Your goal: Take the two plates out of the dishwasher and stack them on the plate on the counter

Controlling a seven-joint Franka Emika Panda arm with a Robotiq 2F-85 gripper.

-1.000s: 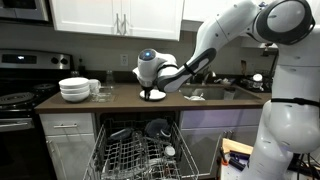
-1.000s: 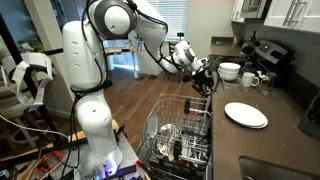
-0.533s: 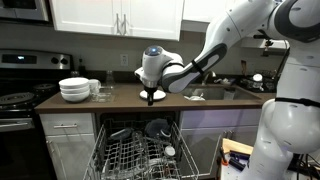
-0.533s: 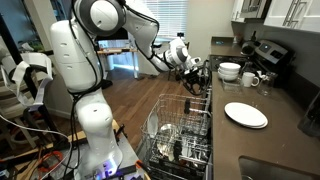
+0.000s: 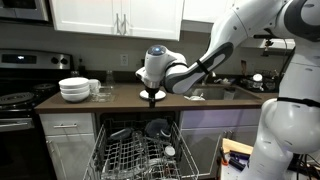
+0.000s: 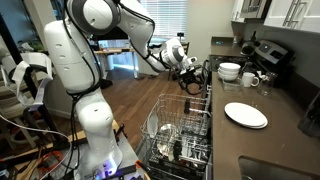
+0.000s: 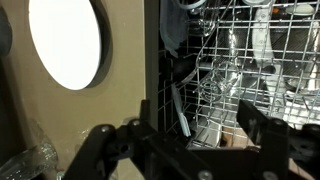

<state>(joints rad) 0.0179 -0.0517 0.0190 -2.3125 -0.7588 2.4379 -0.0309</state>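
Pincer (image 7: 178, 128) gapes (empty); plate (image 7: 65, 40) cropped above; dishwasher (image 7: 250, 60) contents murky.

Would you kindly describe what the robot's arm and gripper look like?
The arm is glossy white, built of rounded, bulbous segments with dark bands at the joints. The gripper at its end is black, and in the wrist view its two jaws look dark and blocky.

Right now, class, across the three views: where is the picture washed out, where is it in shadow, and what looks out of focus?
Wrist view: the plate is blown out to flat white, and the fingers are dark, soft silhouettes up close. In an exterior view the window glares; in an exterior view the dishwasher interior lies in shadow.
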